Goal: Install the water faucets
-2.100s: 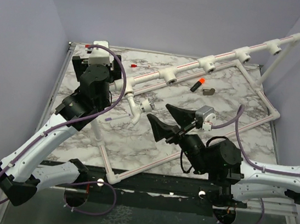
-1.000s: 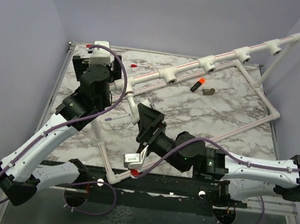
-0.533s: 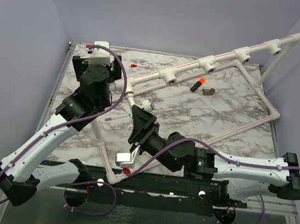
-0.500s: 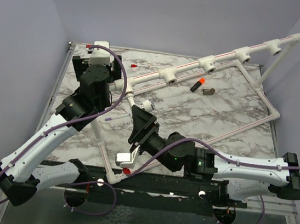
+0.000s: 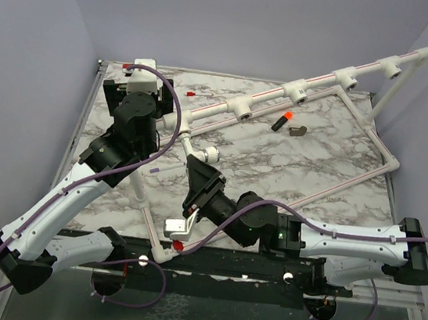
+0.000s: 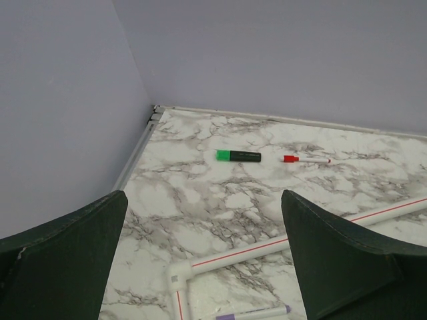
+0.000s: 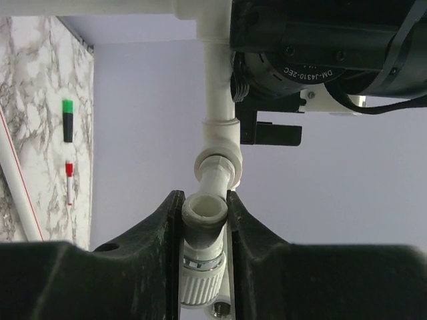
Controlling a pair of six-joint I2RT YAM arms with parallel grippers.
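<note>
A water faucet [image 7: 203, 217] with a pale open spout, a chrome ring and a ribbed white knob hangs from a white pipe fitting [image 7: 218, 143]. My right gripper [image 7: 203, 197] is shut on it, one finger pressed against each side of the spout. From above, the faucet [image 5: 211, 154] sticks out of the short pipe branch just ahead of the right gripper [image 5: 200, 171]. My left gripper [image 6: 203, 195] is open and holds nothing, above a pipe corner [image 6: 178, 273] near the table's far left.
The white pipe frame [image 5: 319, 81] with several tee sockets runs diagonally to the far right. A black stick with an orange tip [image 5: 282, 122] and a small dark piece [image 5: 299, 130] lie beside it. A green marker [image 6: 238, 156], a red pen [image 6: 306, 160] and a purple pen [image 6: 253, 313] lie at the left.
My right arm has rolled its wrist over, slid left to the faucet and closed its jaws on the spout. The left arm has not moved.
</note>
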